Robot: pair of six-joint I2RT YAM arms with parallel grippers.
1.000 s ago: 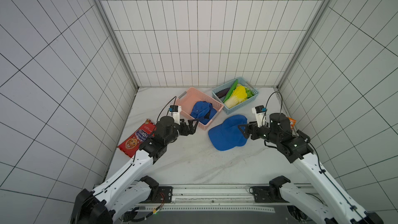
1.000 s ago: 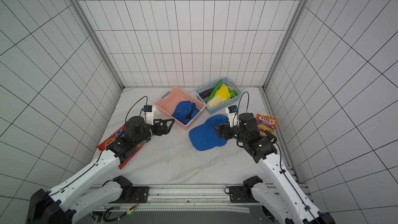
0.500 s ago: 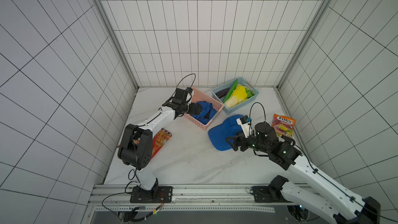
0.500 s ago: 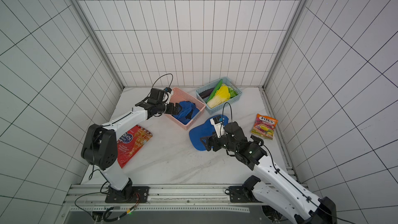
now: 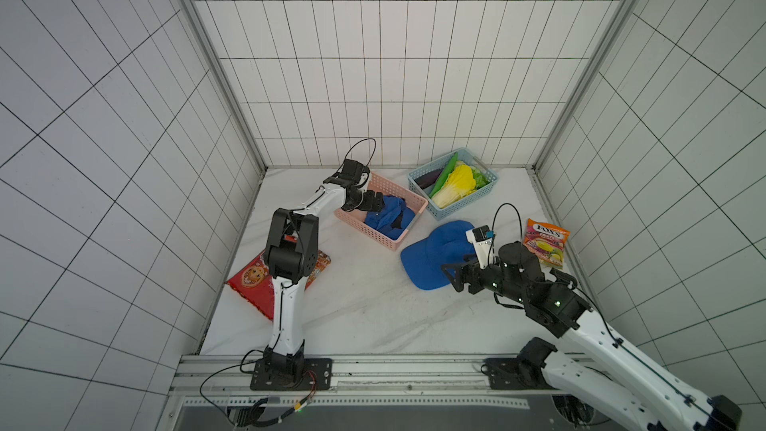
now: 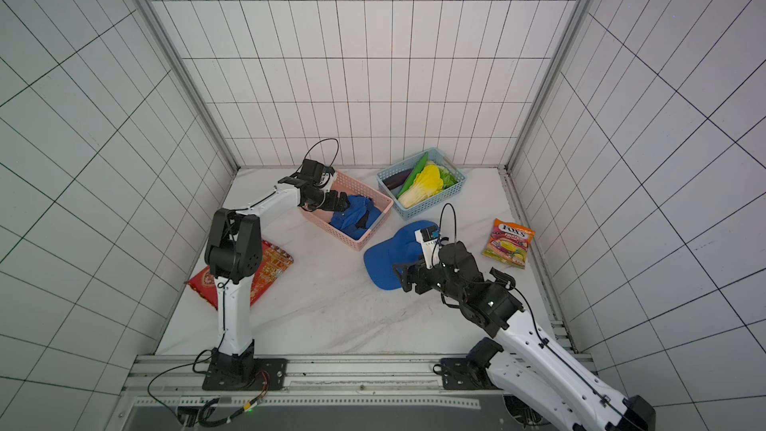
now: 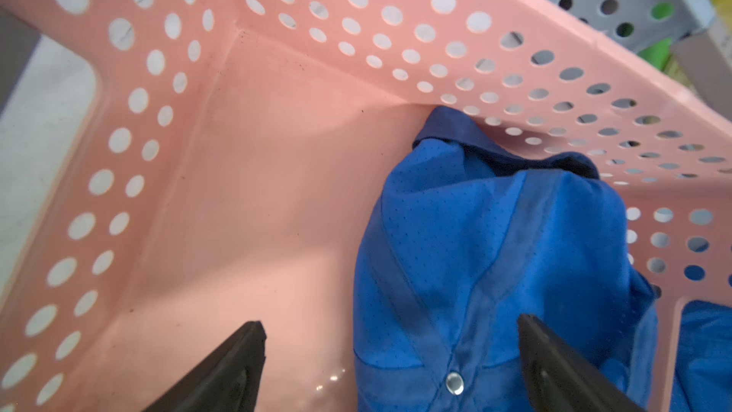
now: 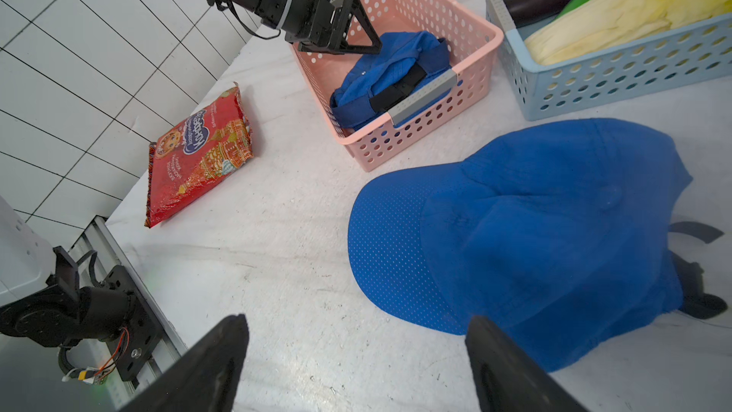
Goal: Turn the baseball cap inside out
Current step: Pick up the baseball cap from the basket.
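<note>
**Both grippers open, nothing held**

My right gripper [image 5: 451,277] is hovering with jaws spread wide and gripping nothing, just beside the brim of the baseball cap [image 5: 435,252]. Whether a fingertip is touching the brim, I can't tell. The cap is lying crown up, right side out, on the white table [image 5: 352,308], right of centre in both top views, with the brim pointing toward the lower left. It's sitting just in front of the pink basket [image 5: 375,235] and the blue basket [image 5: 476,196] of vegetables. My left gripper [image 5: 378,203] is reaching into the pink basket near frame centre, jaws wide apart and empty. One finger is hanging over a second blue cap [image 7: 475,251], which is showing taped seams. A red snack bag [image 5: 253,284] is lying at lower left and a candy bag [image 5: 545,242] at far right
</note>
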